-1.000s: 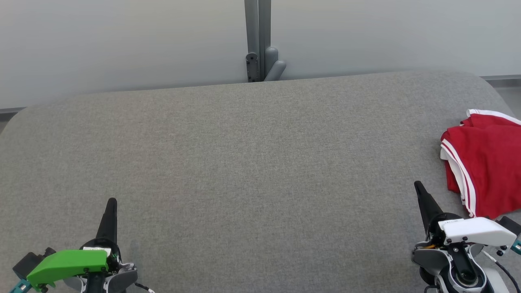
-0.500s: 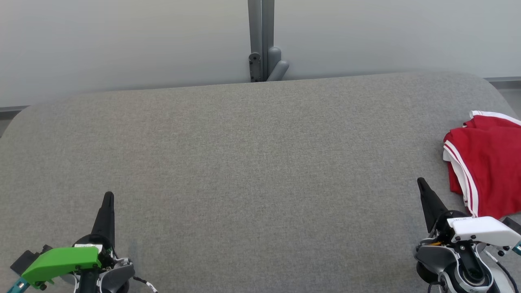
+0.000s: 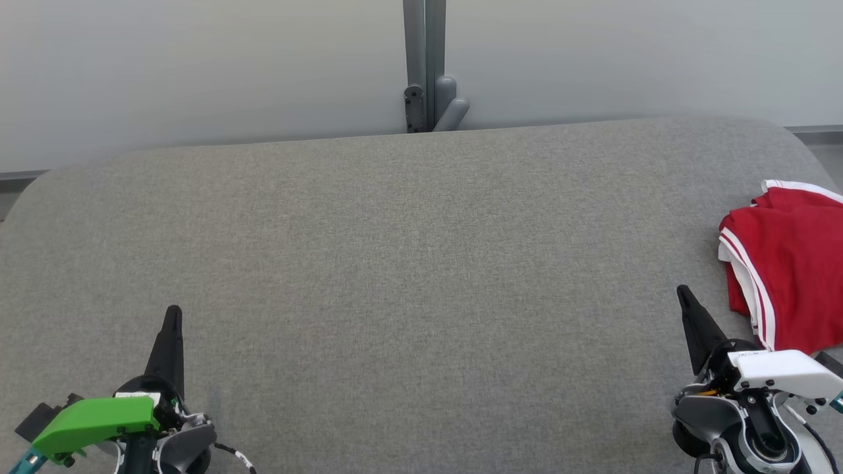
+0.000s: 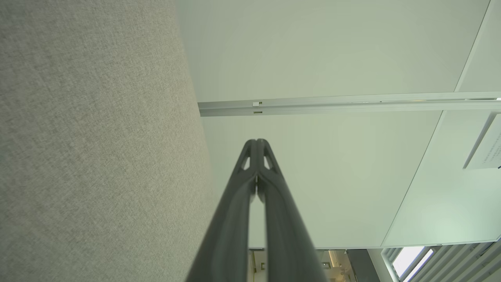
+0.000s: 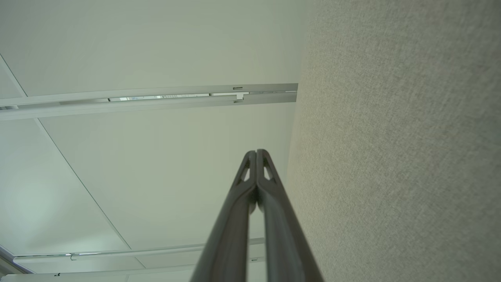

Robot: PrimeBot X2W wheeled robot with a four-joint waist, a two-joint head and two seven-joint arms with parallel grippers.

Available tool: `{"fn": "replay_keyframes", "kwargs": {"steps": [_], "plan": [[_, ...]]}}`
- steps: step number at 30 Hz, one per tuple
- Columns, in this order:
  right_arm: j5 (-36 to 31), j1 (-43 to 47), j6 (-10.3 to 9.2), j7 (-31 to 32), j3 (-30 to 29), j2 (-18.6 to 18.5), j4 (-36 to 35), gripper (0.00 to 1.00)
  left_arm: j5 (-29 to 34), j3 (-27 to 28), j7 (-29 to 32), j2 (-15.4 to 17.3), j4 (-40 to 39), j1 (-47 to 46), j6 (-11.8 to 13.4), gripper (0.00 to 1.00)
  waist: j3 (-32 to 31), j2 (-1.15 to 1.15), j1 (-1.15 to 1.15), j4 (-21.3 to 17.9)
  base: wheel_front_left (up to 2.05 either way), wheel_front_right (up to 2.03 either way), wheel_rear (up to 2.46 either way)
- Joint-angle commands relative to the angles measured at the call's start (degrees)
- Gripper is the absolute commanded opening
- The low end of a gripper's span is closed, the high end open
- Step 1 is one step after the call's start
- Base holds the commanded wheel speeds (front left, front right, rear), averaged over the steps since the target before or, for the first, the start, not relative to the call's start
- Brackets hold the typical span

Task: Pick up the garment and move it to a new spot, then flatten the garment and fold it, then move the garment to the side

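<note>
Grey padded surface (image 3: pixel 395 263) bears a red garment (image 3: pixel 790 276) at right, while both jaws sit pressed together, empty.

Head camera looks down over the grey table (image 3: pixel 395 263); both wrist cameras skim it toward the wall (image 3: pixel 197 66).

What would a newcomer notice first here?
A bright red garment with white stripes lies bunched at the right edge of the wide grey table. Near the front corners sit two shut grippers: the left gripper by a vivid green cover, the right gripper by a white cover, close to the garment.
</note>
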Motion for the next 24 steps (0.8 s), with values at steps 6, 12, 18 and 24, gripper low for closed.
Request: {"fn": "replay_keyframes", "kwargs": {"steps": [6, 12, 18, 24], "plan": [[0.4, 0.4, 0.02, 0.3, -0.1, -0.3, -0.3, 0.00, 0.0, 0.1, 0.1, 0.4, -0.1, -0.5, -0.3, 0.00, 0.0, 0.00, 0.00, 0.0, 0.00, 0.00, 0.00], [0.4, 0.4, 0.02, 0.3, -0.1, -0.3, -0.3, 0.00, 0.0, 0.1, 0.1, 0.4, -0.1, -0.5, -0.3, 0.00, 0.0, 0.00, 0.00, 0.0, 0.00, 0.00, 0.00], [0.5, 0.4, 0.02, 0.3, -0.1, -0.3, -0.3, 0.00, 0.0, 0.1, 0.1, 0.4, -0.1, -0.5, -0.3, 0.00, 0.0, 0.00, 0.00, 0.0, 0.00, 0.00, 0.00], [0.5, 0.4, 0.02, 0.3, -0.1, -0.3, -0.3, 0.00, 0.0, 0.1, 0.1, 0.4, -0.1, -0.5, -0.3, 0.00, 0.0, 0.00, 0.00, 0.0, 0.00, 0.00, 0.00]]}}
